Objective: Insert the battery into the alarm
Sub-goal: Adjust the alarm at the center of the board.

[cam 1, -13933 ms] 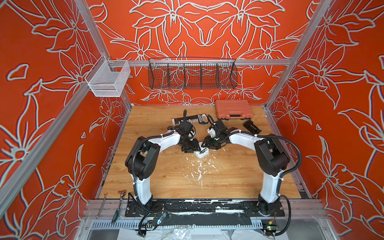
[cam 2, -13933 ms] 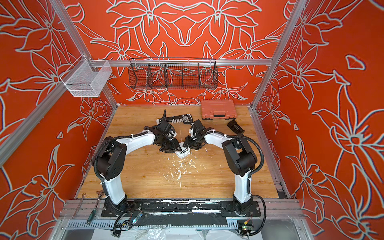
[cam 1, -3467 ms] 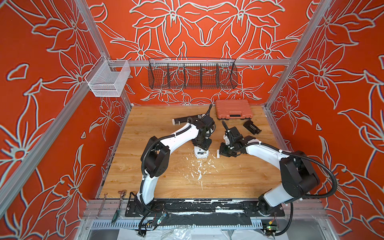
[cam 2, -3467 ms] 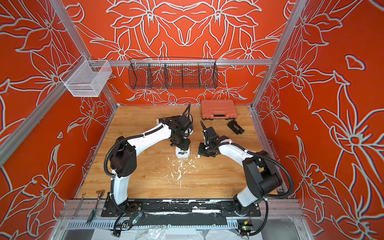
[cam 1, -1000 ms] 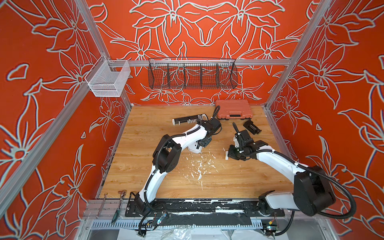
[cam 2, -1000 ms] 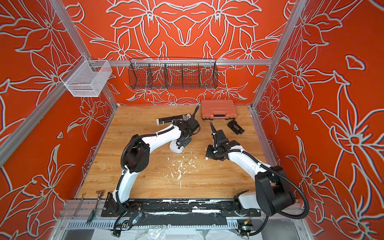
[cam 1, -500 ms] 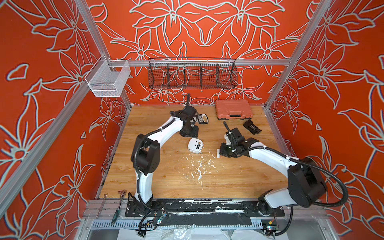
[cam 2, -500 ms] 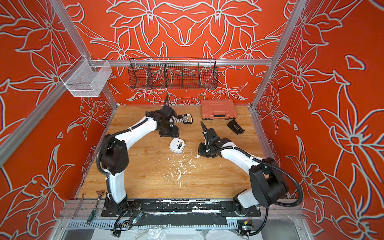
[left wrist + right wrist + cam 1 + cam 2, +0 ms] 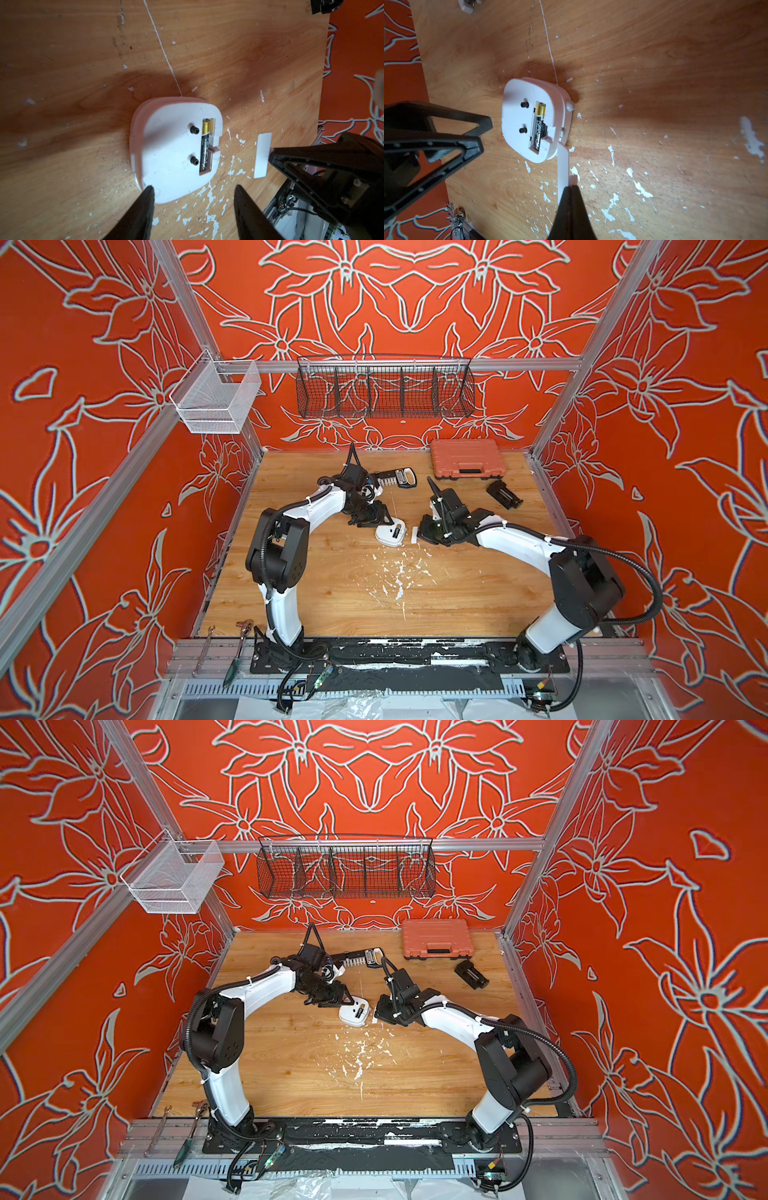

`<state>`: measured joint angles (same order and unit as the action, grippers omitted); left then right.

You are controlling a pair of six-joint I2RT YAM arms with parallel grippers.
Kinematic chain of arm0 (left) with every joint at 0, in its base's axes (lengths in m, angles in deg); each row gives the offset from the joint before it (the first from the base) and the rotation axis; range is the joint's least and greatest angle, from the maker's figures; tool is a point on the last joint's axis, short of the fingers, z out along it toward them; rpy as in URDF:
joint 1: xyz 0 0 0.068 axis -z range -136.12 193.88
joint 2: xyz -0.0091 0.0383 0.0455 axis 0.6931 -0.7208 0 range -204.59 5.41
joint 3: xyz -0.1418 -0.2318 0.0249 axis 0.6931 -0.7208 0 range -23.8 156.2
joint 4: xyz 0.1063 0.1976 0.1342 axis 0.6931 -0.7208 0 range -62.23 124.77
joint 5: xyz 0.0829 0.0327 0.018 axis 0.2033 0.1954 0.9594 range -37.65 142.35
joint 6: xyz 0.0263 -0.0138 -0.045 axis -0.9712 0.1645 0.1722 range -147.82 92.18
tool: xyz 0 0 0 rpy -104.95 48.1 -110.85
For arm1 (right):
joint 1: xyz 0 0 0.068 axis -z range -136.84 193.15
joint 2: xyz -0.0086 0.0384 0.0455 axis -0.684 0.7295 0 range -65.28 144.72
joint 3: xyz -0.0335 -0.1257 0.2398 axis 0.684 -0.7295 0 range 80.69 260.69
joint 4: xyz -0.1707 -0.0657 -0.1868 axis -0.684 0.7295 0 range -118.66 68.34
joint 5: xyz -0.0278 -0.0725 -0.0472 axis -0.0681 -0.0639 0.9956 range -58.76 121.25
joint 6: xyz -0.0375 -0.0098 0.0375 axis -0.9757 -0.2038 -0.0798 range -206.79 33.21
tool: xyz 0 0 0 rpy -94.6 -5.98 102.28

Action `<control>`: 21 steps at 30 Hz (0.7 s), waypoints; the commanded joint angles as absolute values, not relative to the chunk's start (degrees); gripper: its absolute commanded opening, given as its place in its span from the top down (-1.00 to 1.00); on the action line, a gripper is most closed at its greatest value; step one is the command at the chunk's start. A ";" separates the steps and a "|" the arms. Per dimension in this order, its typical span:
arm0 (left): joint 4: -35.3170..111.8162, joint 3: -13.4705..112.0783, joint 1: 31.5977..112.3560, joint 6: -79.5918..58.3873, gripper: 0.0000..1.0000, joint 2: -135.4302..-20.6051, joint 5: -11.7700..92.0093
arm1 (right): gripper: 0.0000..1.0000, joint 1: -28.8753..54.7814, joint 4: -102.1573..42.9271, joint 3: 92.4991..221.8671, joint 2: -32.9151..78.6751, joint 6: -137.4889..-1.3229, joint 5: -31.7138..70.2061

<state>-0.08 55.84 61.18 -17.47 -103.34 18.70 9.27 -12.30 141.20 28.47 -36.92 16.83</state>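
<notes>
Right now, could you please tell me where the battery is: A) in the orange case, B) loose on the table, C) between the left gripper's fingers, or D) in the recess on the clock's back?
D: the battery lies in the open recess of the clock, cover off.

The table holds one white alarm clock (image 9: 390, 533) with one battery (image 9: 205, 145) in its recess and two black knobs (image 9: 194, 130) on its back. There is also one loose battery cover (image 9: 262, 154), one orange tool case (image 9: 466, 458), one long black-and-white tool (image 9: 395, 479) and one small black part (image 9: 503, 494). Two baskets hang on the frame: one white mesh basket (image 9: 216, 402) and one black wire basket (image 9: 384, 389). There are two robot arms (image 9: 316, 510). Two hand tools (image 9: 203, 649) lie on the front rail.
</notes>
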 commanded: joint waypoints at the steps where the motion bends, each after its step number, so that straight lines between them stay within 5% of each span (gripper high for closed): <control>1: 1.55 55.29 60.75 -20.82 -0.18 -103.57 19.38 | 1.00 8.86 -12.58 143.51 29.20 -35.18 16.87; 9: 3.83 53.41 60.58 -20.49 -0.18 -103.44 23.03 | 1.00 8.79 -11.79 144.38 30.25 -36.04 16.70; 21: 7.76 50.94 60.93 -16.06 -0.18 -105.03 14.29 | 1.00 8.82 -9.56 147.89 32.18 -38.32 15.80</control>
<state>6.87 52.25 61.07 -17.32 -104.08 17.24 9.27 -11.21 145.90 31.57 -37.38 16.22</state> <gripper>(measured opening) 0.589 0.049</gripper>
